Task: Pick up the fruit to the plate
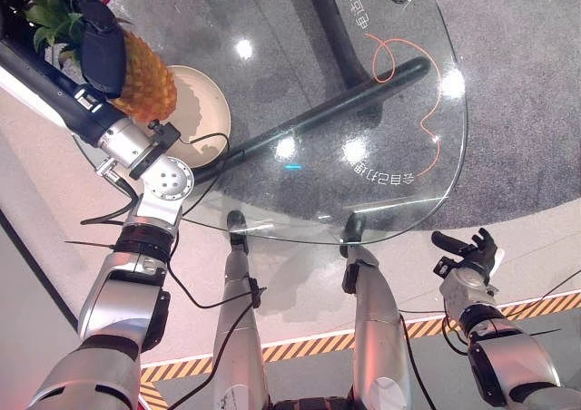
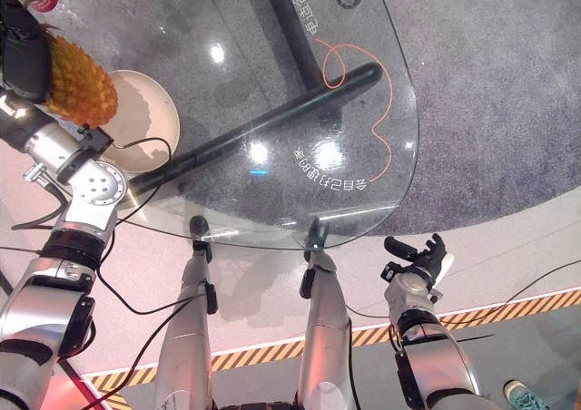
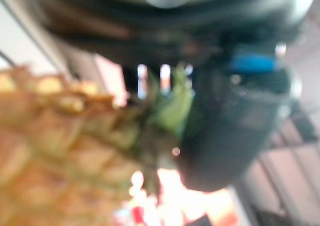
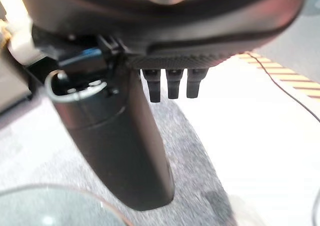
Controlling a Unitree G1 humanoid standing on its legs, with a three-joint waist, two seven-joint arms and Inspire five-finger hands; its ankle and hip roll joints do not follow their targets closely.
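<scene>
I have the left hand (image 1: 100, 47) up at the far left corner of the glass bench (image 1: 381, 138), its dark fingers wrapped around the pineapple (image 1: 145, 79) near the base of its green crown (image 1: 45, 6). In the left wrist view the fruit's scaly skin sits right against the hand, leaves poking up beside the thumb — a firm clamp as far as I can see. The pineapple hangs tilted, its lower end over the left rim of the cream plate (image 1: 204, 111), which rests on the glass just beside it. I cannot tell whether fruit and plate touch.

The right hand (image 1: 472, 251) is down off the bench's near right edge, over the pale floor (image 1: 536, 247), holding nothing — fingers spread loosely and straight in its own wrist view, thumb standing apart from them. A thin orange printed line curls across the glass toward the far right.
</scene>
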